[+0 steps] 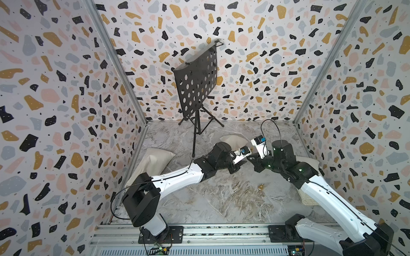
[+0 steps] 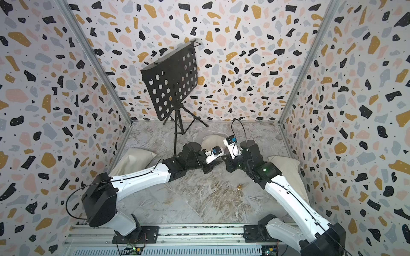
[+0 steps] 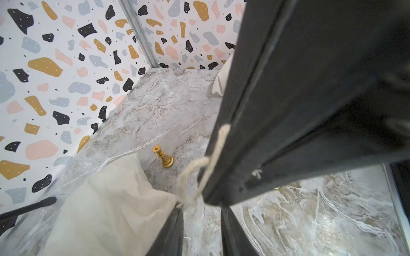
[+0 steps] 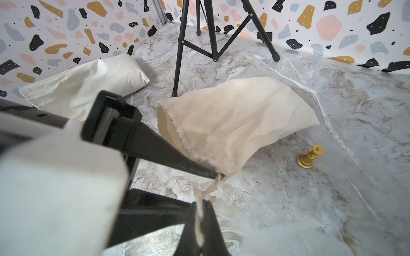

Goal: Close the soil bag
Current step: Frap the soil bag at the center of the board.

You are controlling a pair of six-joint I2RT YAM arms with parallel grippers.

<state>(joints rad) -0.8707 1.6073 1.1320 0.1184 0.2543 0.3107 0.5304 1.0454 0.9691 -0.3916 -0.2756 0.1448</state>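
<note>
So the soil bag is a soft cream cloth sack with a drawstring top. It lies slumped on its side on the marble-look table, toward the back middle, right by a leg of the black perforated music stand. Its hemmed mouth is puckered at one corner but gapes open along the rest. The right gripper has its thin black fingers pressed together on the twisted cotton drawstring. The left gripper has a gap between its fingers, with one tip against the gathered corner where the cord comes out. There's also a small shiny gold chess piece standing nearby, plus a plump cream pillow-ish bag over by the wall.
</note>
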